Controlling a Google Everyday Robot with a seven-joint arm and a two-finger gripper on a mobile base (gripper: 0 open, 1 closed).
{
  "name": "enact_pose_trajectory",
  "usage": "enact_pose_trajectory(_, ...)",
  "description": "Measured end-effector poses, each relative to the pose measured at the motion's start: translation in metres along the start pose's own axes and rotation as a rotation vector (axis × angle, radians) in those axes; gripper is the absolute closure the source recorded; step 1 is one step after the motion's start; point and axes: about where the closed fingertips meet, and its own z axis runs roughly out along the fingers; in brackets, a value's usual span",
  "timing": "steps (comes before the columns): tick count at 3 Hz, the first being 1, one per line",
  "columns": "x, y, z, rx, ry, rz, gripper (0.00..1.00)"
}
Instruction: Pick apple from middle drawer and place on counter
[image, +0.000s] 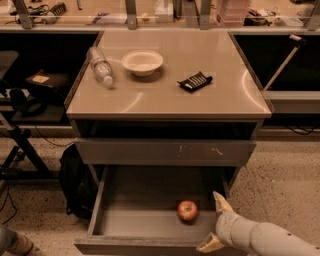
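Observation:
The red apple (187, 210) lies on the grey floor of the open middle drawer (105, 200), right of centre and near the front. My gripper (213, 223) is at the drawer's right front corner, just right of the apple and apart from it. It is open and empty, with one pale finger (220, 204) pointing up and back and the other down at the drawer's front edge. The beige counter (165, 95) tops the cabinet above.
On the counter lie a plastic bottle (101, 66) on its side, a white bowl (142, 62) and a dark snack packet (194, 81). A scratched closed drawer front (165, 151) overhangs the open drawer. A black bag (75, 182) sits on the floor at left.

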Motion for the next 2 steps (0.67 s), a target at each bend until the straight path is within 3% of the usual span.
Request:
enact_pose_trajectory(1, 0.000, 0.001, 0.000, 0.000, 0.000, 0.000, 0.00)
enact_pose_trajectory(2, -0.027, -0.030, -0.013, 0.026, -0.055, -0.019, 0.00)
